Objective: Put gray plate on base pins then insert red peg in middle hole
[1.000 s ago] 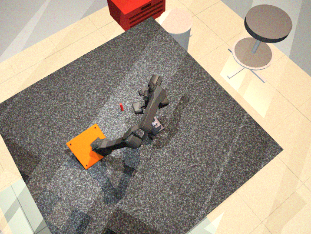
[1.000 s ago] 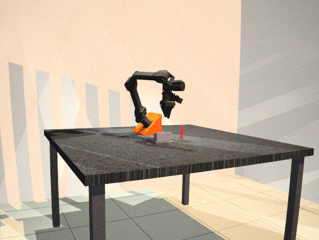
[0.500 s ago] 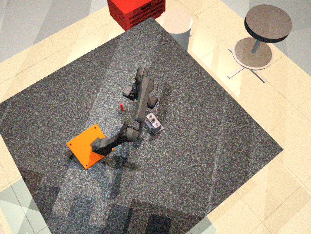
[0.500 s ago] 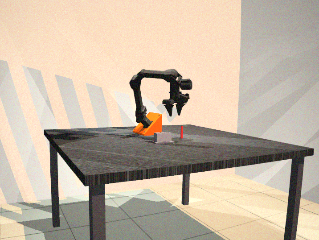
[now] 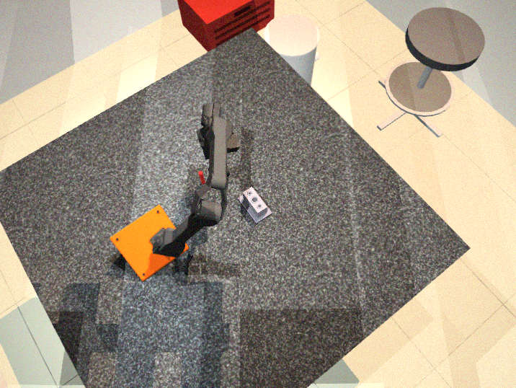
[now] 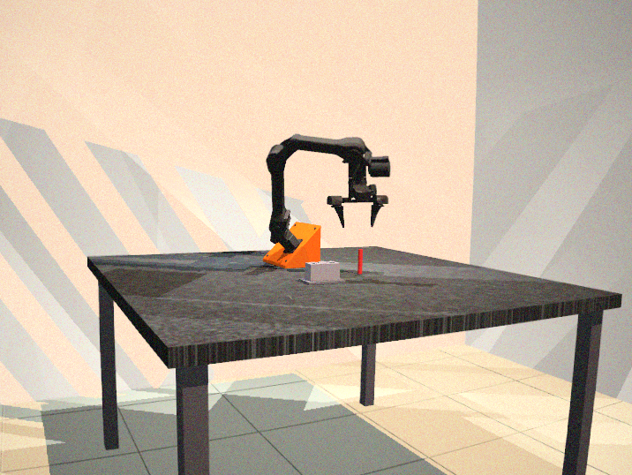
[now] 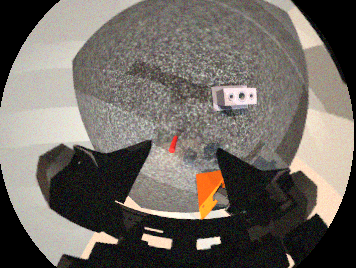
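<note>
The gray plate [image 5: 257, 203] [image 6: 322, 272] [image 7: 236, 96], a thick block with three holes in a row, sits flat on the base, whose thin foot [image 5: 267, 213] [image 6: 304, 280] [image 7: 215, 100] shows around its bottom. The middle hole looks dark and empty; the pins are not clearly visible. The red peg [image 5: 201, 177] [image 6: 360, 261] [image 7: 173, 144] stands upright on the table, apart from the block. My gripper [image 6: 357, 225] [image 7: 184, 147] is open and empty, pointing down high above the peg. In the wrist view the peg shows between the fingertips, nearer the left one.
The orange arm mount [image 5: 141, 250] [image 6: 309, 248] [image 7: 204, 182] stands on the dark table [image 5: 313, 250] [image 6: 409, 301], on the far side of the block in the exterior view. A red cabinet [image 5: 225, 20], a white cylinder [image 5: 292, 37] and a round stool [image 5: 444, 35] stand off the table.
</note>
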You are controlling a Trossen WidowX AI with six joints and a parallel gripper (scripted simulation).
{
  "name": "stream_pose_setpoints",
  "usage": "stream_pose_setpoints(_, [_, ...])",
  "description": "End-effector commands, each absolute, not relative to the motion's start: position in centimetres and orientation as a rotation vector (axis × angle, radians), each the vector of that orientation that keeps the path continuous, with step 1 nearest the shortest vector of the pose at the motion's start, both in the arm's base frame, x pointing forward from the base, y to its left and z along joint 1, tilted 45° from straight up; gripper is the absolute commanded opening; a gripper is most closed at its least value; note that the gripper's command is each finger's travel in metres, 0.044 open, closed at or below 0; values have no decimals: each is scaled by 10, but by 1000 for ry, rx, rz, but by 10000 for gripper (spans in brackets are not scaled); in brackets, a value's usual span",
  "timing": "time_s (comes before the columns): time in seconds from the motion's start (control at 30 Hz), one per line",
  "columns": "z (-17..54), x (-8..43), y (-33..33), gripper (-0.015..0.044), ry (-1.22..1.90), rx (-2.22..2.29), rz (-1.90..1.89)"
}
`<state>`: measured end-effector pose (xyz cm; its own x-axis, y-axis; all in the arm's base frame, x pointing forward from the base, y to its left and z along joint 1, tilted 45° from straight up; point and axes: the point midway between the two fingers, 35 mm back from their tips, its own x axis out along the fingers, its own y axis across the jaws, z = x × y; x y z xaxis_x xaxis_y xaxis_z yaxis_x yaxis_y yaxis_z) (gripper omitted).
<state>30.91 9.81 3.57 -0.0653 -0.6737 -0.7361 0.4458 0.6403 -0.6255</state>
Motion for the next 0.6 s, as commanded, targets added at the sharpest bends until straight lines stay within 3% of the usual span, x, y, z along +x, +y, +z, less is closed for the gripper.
stream_pose_setpoints(0.0, [-6,271,129,440,959,306,-1374])
stream_pose_setpoints(0.57, [-7,271,127,440,928,339,-1398])
